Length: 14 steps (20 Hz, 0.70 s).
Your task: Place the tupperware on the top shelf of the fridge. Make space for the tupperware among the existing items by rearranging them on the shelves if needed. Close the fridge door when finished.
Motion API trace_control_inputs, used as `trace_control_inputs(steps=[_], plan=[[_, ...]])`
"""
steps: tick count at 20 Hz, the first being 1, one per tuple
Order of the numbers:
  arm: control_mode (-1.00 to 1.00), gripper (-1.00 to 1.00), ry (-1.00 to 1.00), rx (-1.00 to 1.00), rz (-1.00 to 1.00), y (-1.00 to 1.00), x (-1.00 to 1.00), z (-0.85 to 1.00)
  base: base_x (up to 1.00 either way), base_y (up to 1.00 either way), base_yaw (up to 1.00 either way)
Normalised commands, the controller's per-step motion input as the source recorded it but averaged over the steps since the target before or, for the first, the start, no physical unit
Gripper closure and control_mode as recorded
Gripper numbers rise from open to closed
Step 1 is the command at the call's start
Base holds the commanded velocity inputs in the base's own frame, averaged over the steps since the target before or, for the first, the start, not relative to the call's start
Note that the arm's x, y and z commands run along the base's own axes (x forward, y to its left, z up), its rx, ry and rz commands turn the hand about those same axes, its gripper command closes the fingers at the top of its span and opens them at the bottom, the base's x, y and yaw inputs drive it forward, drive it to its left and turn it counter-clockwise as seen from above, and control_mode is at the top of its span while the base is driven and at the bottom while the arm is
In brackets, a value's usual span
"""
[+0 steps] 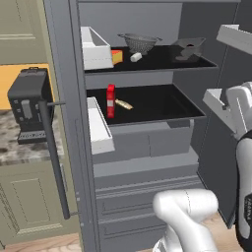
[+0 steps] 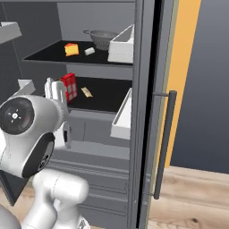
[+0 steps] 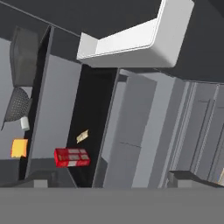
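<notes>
The fridge (image 1: 142, 147) stands with both doors open. Its top shelf (image 1: 162, 60) carries the mesh colander (image 1: 140, 43), the orange cheese wedge (image 1: 116, 56), the small white block (image 1: 136, 57) and the grey tupperware (image 1: 188, 47). On the lower shelf (image 1: 157, 101) stand the red box (image 1: 110, 101) and the tan stick (image 1: 123, 104). My gripper (image 3: 116, 180) is open and empty, held in front of the shelves at about lower-shelf height, well short of them. The tupperware is at the right end of the top shelf.
White door bins (image 1: 96, 49) hang on the open left door, whose bar handle (image 1: 54, 162) juts out to the left. The right door's bins (image 1: 235, 37) sit close to my arm (image 1: 243, 113). A dark coffee machine (image 1: 28, 106) stands on the counter at left.
</notes>
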Motion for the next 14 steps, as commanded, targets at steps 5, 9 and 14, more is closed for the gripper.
trace_control_inputs(steps=[5, 9, 14], plan=[[-1.0, -1.0, -0.03, 0.07, -0.04, -1.0, -0.02, -0.24, 0.0, 0.0, 0.0], [-1.0, -1.0, -0.04, 0.11, 0.0, -0.98, 0.0, -0.29, 0.0, 0.0, 0.0], [-1.0, -1.0, -0.03, 0.1, 0.0, -0.81, 0.0, -0.22, 0.0, 0.0, 0.0]])
